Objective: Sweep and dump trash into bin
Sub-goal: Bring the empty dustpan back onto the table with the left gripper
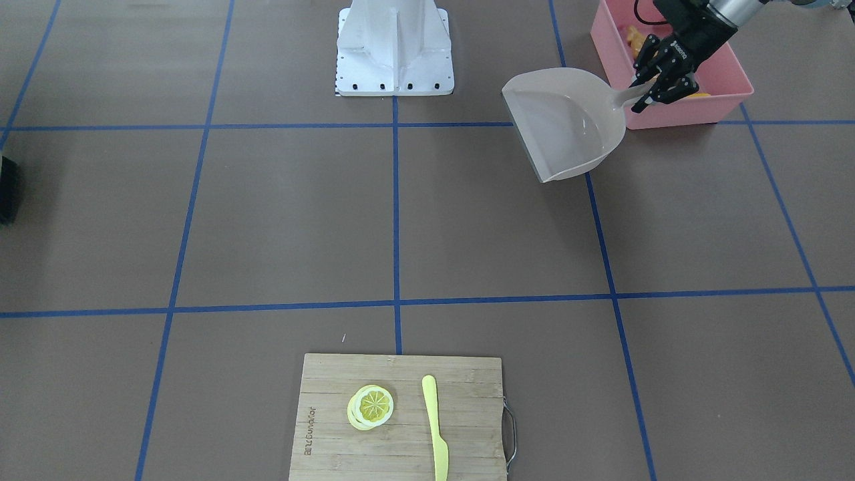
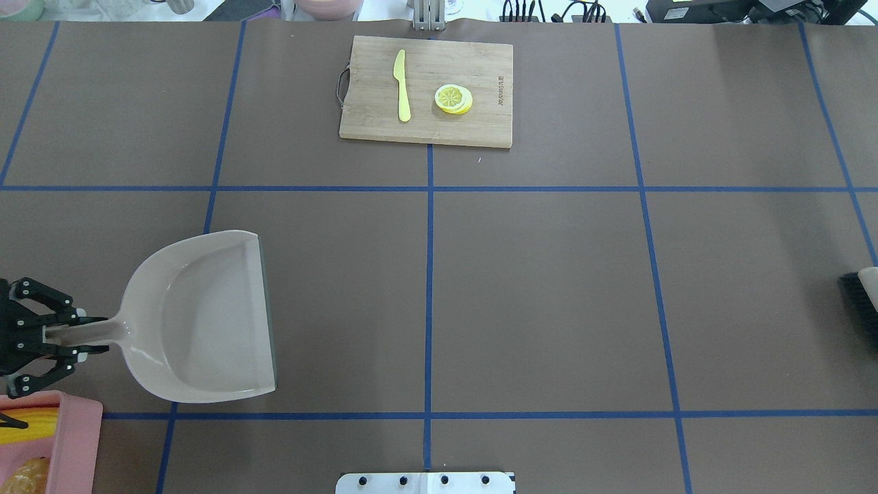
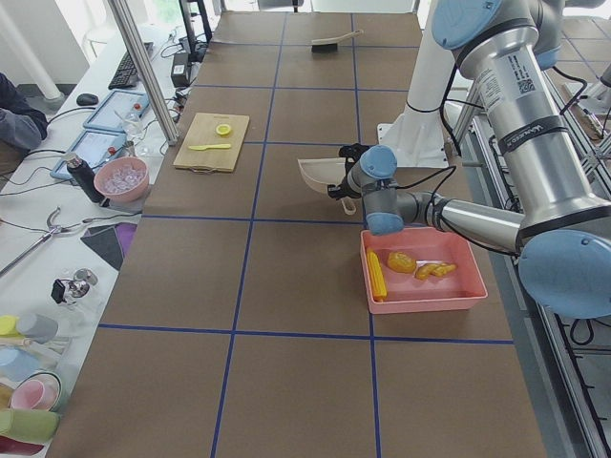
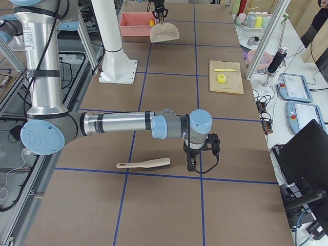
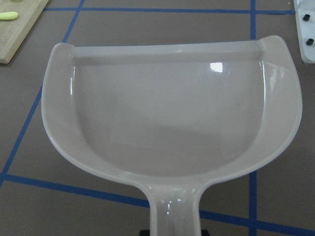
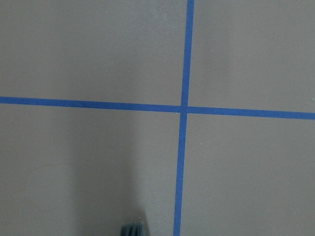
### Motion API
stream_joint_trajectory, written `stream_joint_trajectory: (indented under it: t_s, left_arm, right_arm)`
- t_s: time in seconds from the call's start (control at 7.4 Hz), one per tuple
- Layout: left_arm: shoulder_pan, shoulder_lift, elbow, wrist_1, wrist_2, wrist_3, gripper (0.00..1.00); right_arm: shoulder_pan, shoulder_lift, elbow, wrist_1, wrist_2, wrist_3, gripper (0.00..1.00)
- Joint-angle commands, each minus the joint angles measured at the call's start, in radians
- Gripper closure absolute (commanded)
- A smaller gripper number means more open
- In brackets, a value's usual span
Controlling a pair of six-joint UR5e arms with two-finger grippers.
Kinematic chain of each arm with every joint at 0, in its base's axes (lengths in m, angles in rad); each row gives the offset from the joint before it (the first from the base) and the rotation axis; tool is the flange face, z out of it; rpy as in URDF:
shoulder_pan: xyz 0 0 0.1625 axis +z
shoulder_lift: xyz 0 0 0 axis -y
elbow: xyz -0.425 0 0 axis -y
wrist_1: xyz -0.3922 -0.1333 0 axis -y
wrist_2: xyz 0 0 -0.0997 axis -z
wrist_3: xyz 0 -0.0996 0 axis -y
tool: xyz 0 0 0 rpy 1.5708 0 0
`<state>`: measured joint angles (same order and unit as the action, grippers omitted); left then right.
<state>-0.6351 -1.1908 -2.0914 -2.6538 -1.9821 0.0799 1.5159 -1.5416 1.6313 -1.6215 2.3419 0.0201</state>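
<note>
The corn cob [image 3: 375, 275], the potato [image 3: 401, 260] and the ginger root [image 3: 437, 270] lie inside the pink bin [image 3: 425, 303]. The bin's corner [image 2: 75, 439] shows in the overhead view at the bottom left. My left gripper [image 2: 86, 334] is shut on the handle of the beige dustpan [image 2: 206, 322], which is empty and sits just beside the bin [image 1: 688, 110]. My right gripper [image 4: 192, 165] points down at the table next to the bristle end of a brush [image 4: 143, 164]. It is open.
A wooden cutting board [image 2: 425, 89] at the table's far edge carries a yellow plastic knife [image 2: 401, 86] and lemon slices [image 2: 453, 99]. The white arm base [image 1: 394, 50] stands at the robot's side. The brush [image 2: 861, 302] lies at the table's right end.
</note>
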Motion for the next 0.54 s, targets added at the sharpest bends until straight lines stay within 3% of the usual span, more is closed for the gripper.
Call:
stream_joint_trajectory:
  t_s: [0.0, 0.14, 0.41]
  left_arm:
    - [0.0, -0.164, 0.094, 0.069, -0.046, -0.006, 1.0]
    - [0.0, -0.238, 0.158, 0.074, -0.044, 0.033, 1.0]
    - [-0.003, -0.283, 0.169, 0.167, -0.043, 0.163, 1.0]
  right_arm:
    - [-0.002, 0.008, -0.01, 0.0, -0.001, -0.002, 0.0]
    - [-0.002, 0.009, -0.011, 0.0, -0.006, -0.002, 0.0]
    - [-0.002, 0.008, -0.011, 0.0, -0.006, -0.002, 0.0]
